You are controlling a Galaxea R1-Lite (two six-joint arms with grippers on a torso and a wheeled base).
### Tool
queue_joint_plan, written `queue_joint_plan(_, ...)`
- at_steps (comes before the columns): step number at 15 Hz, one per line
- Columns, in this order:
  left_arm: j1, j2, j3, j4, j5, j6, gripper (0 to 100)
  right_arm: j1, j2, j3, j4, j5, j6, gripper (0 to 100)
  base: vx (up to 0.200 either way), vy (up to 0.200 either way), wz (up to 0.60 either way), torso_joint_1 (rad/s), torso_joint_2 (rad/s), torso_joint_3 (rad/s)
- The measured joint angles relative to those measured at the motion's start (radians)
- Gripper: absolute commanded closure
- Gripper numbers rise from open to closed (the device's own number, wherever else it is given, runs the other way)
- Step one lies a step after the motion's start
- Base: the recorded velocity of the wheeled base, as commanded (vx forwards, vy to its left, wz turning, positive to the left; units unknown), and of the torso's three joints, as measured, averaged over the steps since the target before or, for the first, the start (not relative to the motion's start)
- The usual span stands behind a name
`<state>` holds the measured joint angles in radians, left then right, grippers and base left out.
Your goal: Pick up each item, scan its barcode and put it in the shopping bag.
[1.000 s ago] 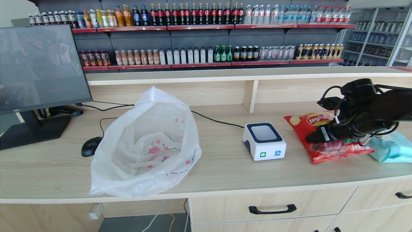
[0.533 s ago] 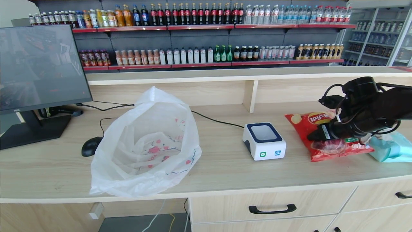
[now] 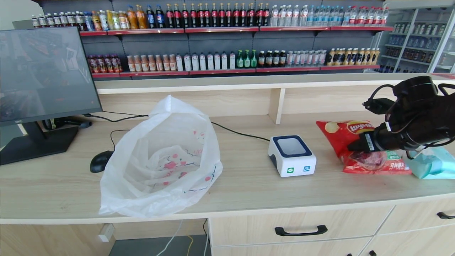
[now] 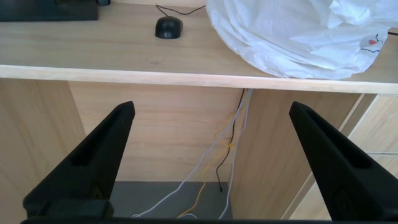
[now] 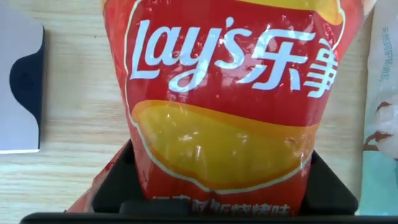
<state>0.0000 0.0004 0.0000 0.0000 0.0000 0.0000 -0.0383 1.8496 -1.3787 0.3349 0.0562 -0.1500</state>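
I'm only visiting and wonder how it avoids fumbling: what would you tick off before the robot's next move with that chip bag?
1. Right gripper closed on the chip bag: ok.
2. Barcode side of the bag known: cannot tell.
3. Scanner window facing up, uncovered: ok.
4. Shopping bag mouth open on the counter: ok.
5. Left gripper open, low in front of the counter, out of the way: ok.
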Motion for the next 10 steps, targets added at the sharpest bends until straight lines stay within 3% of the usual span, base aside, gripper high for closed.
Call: queue_joint_plan(10,0.0,0.0,0.0,0.0,0.0,0.0,0,0.005,-0.24,0.133,-0.003,0.058,0.08,100,0.0,0.0,0.0,0.0,0.0,0.0)
